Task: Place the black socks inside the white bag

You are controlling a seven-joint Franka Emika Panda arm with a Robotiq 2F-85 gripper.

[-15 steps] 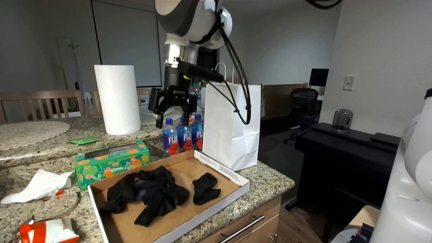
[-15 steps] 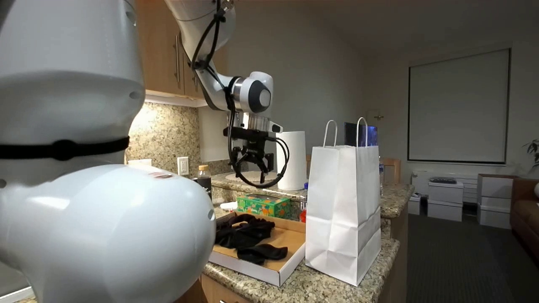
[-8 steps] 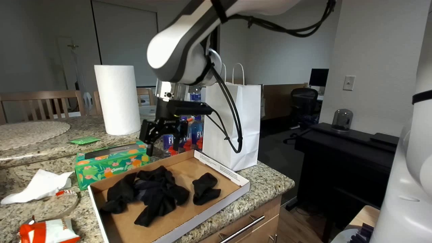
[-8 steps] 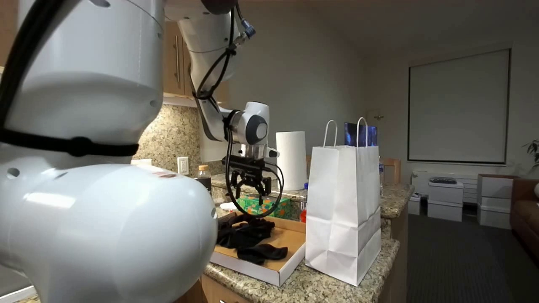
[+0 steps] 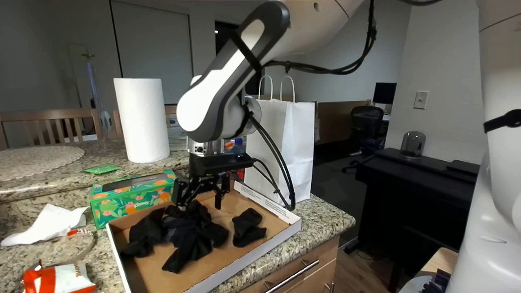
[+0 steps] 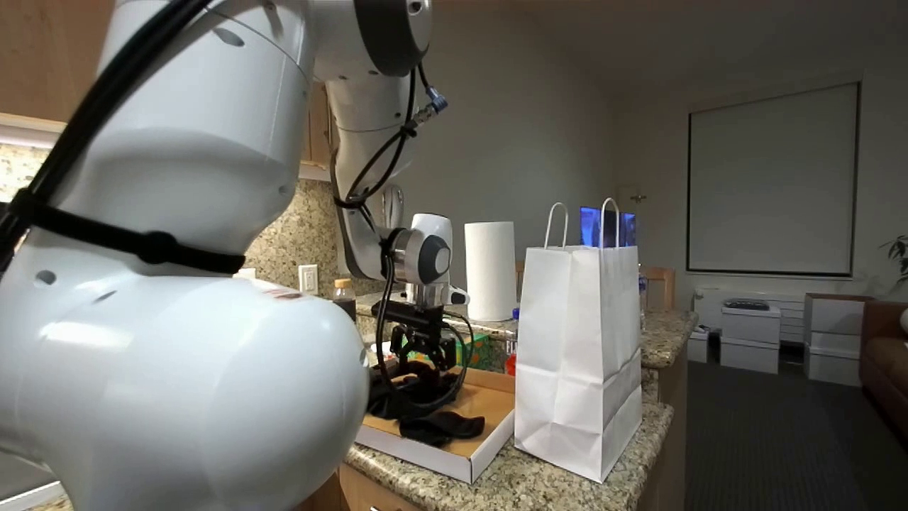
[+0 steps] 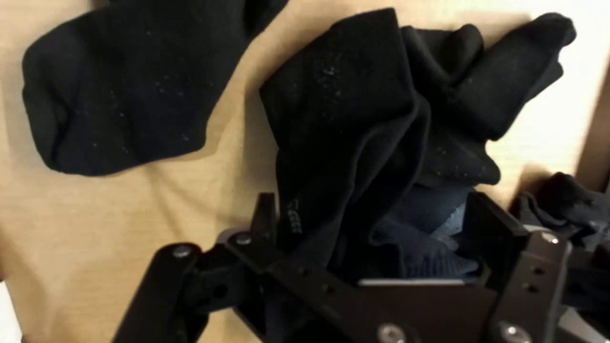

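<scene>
Lower than a second ago, the gripper [image 5: 200, 202] now hangs just above the far part of the pile of black socks [image 5: 187, 236], and the arm [image 5: 203, 97] is lower with it, while the socks and the white bag [image 5: 299, 146] keep their places. Its fingers [image 7: 263, 219] are spread wide, with some of the pile between them in the wrist view, part of it looking dark blue and ribbed; whether the tips touch the fabric I cannot tell. Most of the socks lie heaped across the left and middle of a shallow cardboard tray [image 5: 228, 264]. A single black sock [image 5: 246, 228] lies to the right of the heap, near but apart from it, also inside the tray. Just beyond the tray's right side the bag stands upright on the granite counter [image 5: 325, 219], both looped handles standing up; whether bag and tray touch is not clear. Along the left part of the tray's far side sits a green floral tissue box [image 5: 136, 199], its right end partly hidden by the gripper. Farther back, a white paper towel roll [image 5: 142, 122] stands on a raised ledge [image 5: 103, 148], with a small green packet [image 5: 102, 169] lying to its left and nearer. Behind the gripper and to its right, a blue-capped bottle [image 5: 238, 145] shows in part. Left of the tray lie a crumpled white tissue [image 5: 49, 224] and, nearer, a red and white packet [image 5: 61, 280].
</scene>
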